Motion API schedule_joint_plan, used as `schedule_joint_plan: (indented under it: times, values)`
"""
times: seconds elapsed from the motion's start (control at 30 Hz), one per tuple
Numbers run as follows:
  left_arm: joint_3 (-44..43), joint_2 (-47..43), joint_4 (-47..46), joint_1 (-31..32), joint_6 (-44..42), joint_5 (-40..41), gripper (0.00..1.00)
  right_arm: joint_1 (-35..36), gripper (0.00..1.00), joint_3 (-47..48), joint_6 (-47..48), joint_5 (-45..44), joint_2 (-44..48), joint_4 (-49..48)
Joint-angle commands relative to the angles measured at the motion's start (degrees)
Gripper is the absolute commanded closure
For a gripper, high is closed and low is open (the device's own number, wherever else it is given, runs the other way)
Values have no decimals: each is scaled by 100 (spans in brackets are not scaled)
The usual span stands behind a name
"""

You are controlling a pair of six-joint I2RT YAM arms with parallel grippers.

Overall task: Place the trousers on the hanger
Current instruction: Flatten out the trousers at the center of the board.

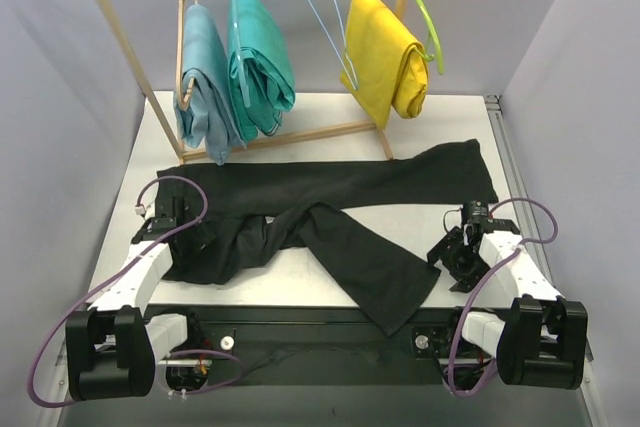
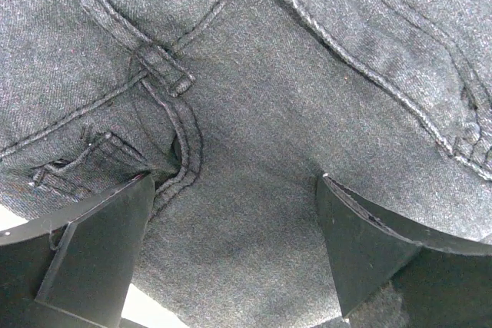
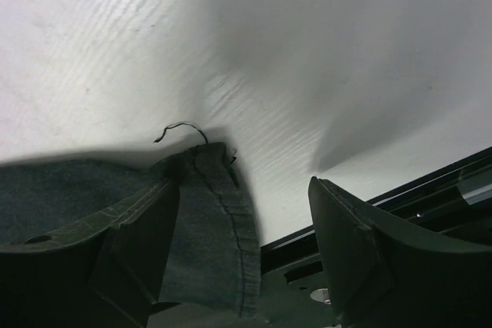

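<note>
The black trousers (image 1: 330,217) lie on the white worktop (image 1: 440,117), long way going left to right, waist at the left, one leg reaching right and the other bent toward the near edge. Pale purple walls stand around the worktop, and the thin blue hanger (image 1: 322,25) hangs on a wooden rack (image 1: 320,134) at the back, well apart from the trousers. The cloth is dark with thick seams; the left gripper (image 2: 234,178) over the waist and the right gripper (image 3: 244,182) by a leg hem both have jaws spread apart.
</note>
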State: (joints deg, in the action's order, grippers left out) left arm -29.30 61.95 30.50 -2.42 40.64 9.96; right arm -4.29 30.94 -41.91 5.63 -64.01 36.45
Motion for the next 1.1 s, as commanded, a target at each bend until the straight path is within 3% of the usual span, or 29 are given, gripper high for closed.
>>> schedule_joint_plan:
  times: [0.0,0.23,0.37,0.6,0.8,0.9,1.07]
  values:
    - [91,229,-659,-5,181,-170,3,34,32,-176,-291,-317,-59,-67]
    - [56,721,-1204,-13,181,-231,3,69,44,-132,-204,-352,-717,-620]
    - [-23,827,-1424,-5,67,-249,3,69,57,-9,-124,-264,-1210,-911]
    - [-383,616,-1180,-13,5,6,3,-18,99,780,113,-360,-1702,-877]
    - [-700,195,-407,-57,119,348,3,-844,100,2151,1122,-545,-2044,-210]
    - [-577,-121,-282,-66,233,375,3,-1161,100,3144,1553,-1255,-2378,177]
    - [-568,-596,306,-101,497,683,3,-1679,100,4443,1774,-1547,-2801,310]
